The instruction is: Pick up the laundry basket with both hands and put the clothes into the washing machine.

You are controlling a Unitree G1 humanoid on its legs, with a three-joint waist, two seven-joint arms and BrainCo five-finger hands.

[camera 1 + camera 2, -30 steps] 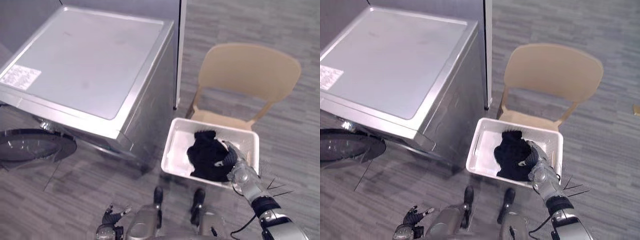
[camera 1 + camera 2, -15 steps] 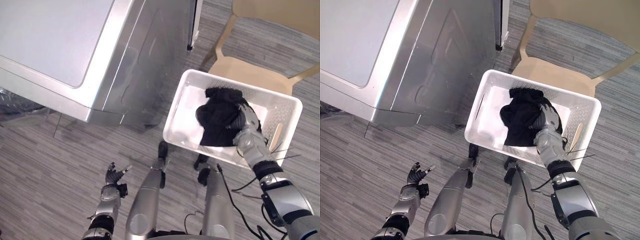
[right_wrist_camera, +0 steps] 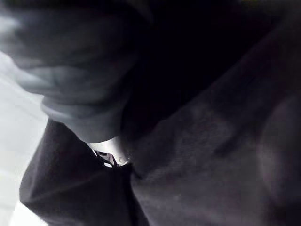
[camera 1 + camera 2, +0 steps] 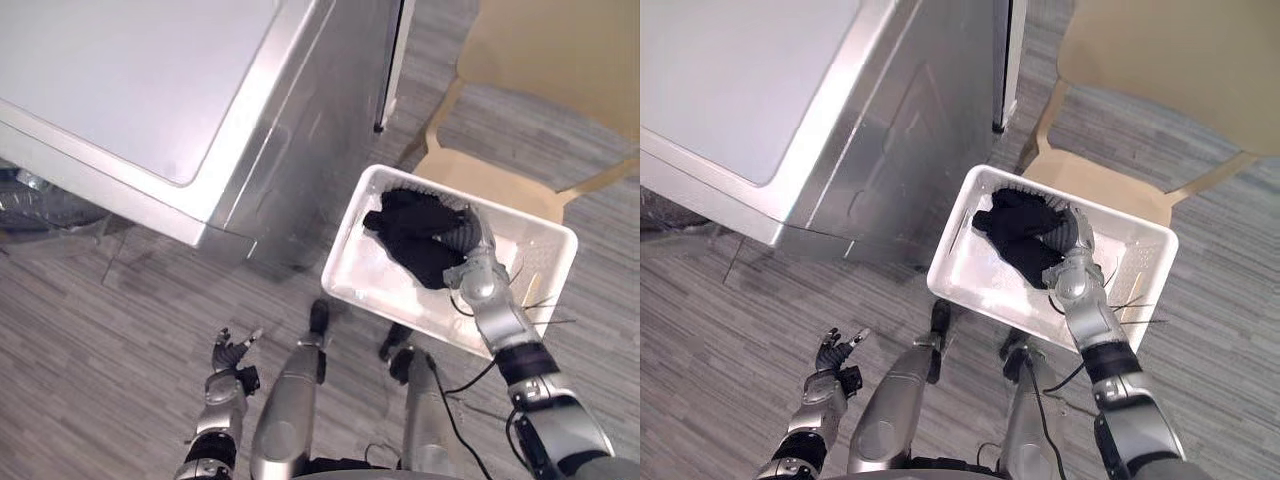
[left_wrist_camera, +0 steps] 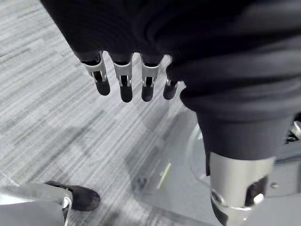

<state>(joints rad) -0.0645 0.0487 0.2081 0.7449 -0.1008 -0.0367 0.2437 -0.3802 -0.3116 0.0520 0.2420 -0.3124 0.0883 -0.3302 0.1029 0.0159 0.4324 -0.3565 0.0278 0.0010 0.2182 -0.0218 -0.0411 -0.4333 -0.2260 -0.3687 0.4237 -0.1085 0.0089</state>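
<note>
Left hand (image 4: 232, 352): low at the robot's left side, over the grey striped carpet floor (image 4: 110, 320). It holds nothing. In its own wrist view the fingers (image 5: 123, 81) hang in a straight, loose row, thumb apart, with carpet and one of the robot's feet past them. The hand is slack and unclenched.

Silver-grey box-shaped metal washing machine (image 4: 150, 90): stands at upper left. Its flat top is pale, and the side panel facing the basket is brushed metal.

White rectangular plastic laundry basket (image 4: 372, 278): set askew near the machine's side panel, resting on the seat of the chair. Neither hand is on its rim. Perforated walls, with part of the white bottom bare on the machine side.

Bundle of black clothes (image 4: 408, 232): lying inside the basket, heaped toward the far side and the middle. None of it is in the machine.

Right hand (image 4: 470, 262): reached into the basket from the near right, lying on top of the black bundle. The fingers are sunk into the folds. In its wrist view dark cloth (image 3: 197, 160) wraps close round one silver finger segment (image 3: 111, 158), and a strip of white basket (image 3: 14, 122) shows beside it. I cannot tell whether the fingers clench the cloth or merely press on it.

Beige moulded plastic chair (image 4: 560, 60): stands under the basket at upper right, with a broad curved back, the seat facing the robot.
</note>
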